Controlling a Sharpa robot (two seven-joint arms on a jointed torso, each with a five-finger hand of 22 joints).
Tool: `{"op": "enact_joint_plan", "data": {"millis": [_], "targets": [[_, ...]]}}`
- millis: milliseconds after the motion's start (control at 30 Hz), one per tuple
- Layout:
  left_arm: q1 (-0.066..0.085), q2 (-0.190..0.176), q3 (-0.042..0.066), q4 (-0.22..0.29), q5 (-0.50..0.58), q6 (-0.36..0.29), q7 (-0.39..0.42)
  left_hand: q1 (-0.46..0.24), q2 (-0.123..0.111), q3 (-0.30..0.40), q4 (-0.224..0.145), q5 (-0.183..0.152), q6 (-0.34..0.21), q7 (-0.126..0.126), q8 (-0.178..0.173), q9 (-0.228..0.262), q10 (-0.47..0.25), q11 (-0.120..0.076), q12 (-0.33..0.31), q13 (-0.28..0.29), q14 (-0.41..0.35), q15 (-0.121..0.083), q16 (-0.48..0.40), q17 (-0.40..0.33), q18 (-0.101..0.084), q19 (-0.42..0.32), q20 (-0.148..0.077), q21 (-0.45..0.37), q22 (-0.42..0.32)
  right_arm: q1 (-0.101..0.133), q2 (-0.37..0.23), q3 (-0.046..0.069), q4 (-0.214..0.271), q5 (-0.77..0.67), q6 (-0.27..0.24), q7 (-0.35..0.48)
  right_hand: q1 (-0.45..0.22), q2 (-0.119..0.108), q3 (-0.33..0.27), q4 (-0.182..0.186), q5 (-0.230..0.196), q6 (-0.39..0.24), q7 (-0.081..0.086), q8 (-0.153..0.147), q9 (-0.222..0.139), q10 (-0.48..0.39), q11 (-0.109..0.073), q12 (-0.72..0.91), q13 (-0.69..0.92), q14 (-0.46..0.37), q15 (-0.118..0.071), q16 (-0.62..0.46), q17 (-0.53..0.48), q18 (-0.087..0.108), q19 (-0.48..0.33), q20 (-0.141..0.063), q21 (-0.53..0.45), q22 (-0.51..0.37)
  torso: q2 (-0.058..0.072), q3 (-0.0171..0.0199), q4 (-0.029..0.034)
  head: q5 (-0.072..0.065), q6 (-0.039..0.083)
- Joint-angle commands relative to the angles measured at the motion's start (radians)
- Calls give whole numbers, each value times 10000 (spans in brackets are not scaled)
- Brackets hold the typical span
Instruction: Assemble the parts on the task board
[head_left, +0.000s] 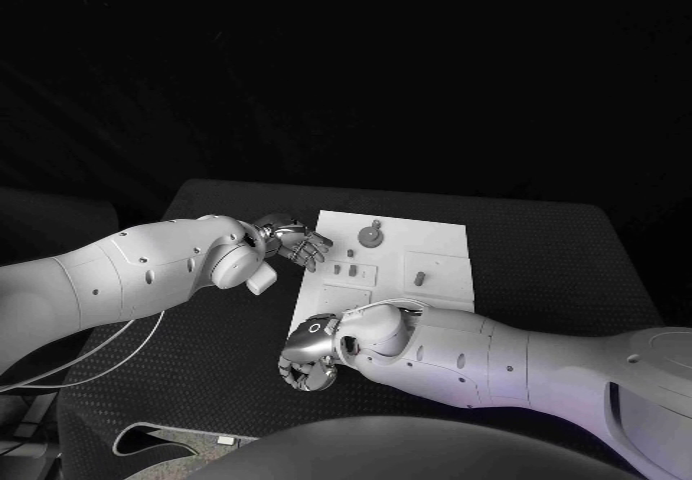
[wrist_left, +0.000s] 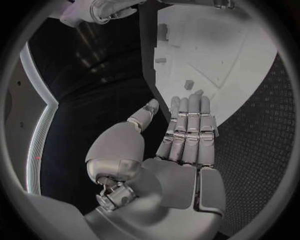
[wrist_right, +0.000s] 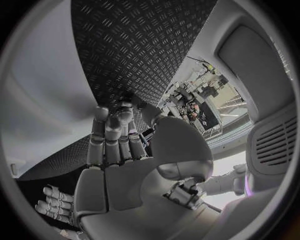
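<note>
The white task board (head_left: 433, 245) lies in the middle of the black table. On it stand a grey round part with a stem (head_left: 372, 236) and several small grey pegs, among them one near the left edge (head_left: 348, 269) and one further right (head_left: 420, 279). My left hand (head_left: 296, 243) hovers at the board's left edge, fingers stretched out side by side and holding nothing (wrist_left: 181, 145); the board (wrist_left: 219, 55) and a small peg (wrist_left: 187, 85) lie just past its fingertips. My right hand (head_left: 309, 356) is off the board's near left corner, over the bare table, palm empty (wrist_right: 119, 150).
Black ribbed table top (head_left: 548, 250) surrounds the board. A white cable (head_left: 87, 350) runs along the table's left side and another loops at the near left edge (head_left: 159, 440). The right forearm (head_left: 476, 355) lies across the near side of the board.
</note>
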Motion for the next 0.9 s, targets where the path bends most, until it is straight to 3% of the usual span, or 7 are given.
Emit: {"op": "enact_joint_plan", "data": {"millis": [33, 167, 300, 600, 900], "targets": [[20, 11, 10, 20, 58, 157, 28, 42, -36, 54, 33, -48, 10, 23, 41, -13, 31, 33, 27, 13, 99, 5, -69, 12, -135, 46, -16, 20, 17, -105, -25, -104, -79, -411, 1051, -223, 9, 115, 4, 22, 35, 138, 207, -38, -214, -77, 8, -22, -9, -82, -25, -3, -14, -21, -65, 23, -63, 182, 0, -5, -5, 16, 1], [25, -2, 10, 34, 58, 163, 22, 44, -42, 56, 29, -48, -9, 39, 30, -20, 13, 41, 16, 11, 101, 4, -73, 15, -134, 46, -17, 19, 17, -105, -43, -104, -81, -467, 1051, -218, -58, 388, 128, 56, 43, 183, 212, -19, -252, -145, 15, -22, -9, -156, -8, 7, -9, -21, -136, 61, -79, 190, 4, -1, -8, 20, 1], [28, -21, 10, 41, 58, 156, 24, 46, -43, 58, 29, -48, -14, 44, 27, -21, 9, 43, 14, 11, 102, 4, -74, 16, -134, 46, -17, 18, 17, -104, -71, -104, -84, -471, 806, -186, -102, 421, 166, 2, 36, 285, 184, 39, -264, -144, -6, 24, 6, -170, -22, 58, 7, -21, -146, 71, -42, 207, 2, 1, -12, 15, 1], [30, -75, 9, 57, 58, 137, 37, 48, -46, 60, 27, -48, -20, 51, 24, -25, 3, 47, 10, 11, 105, 3, -76, 18, -134, 48, -18, 18, 17, -64, -365, -102, 46, -234, -583, -364, -159, 327, 271, -22, 35, 601, 38, 250, -275, 168, -156, 246, 12, 117, -173, 283, 2, -21, 163, -77, 218, 197, -3, 9, -15, 5, 1], [29, -199, 9, 52, 58, 107, 105, 34, -59, 55, 33, -49, -22, 55, 24, -27, 5, 49, 11, 14, 109, 4, -79, 21, -137, 50, -16, 18, 18, 266, -1017, -101, 814, 531, -1880, -398, -191, 204, 631, 13, 55, 699, -10, 320, -292, 287, -207, 264, -42, 254, -227, 293, -57, -21, 286, -153, 251, 166, -4, 20, -28, -64, 1]]}}
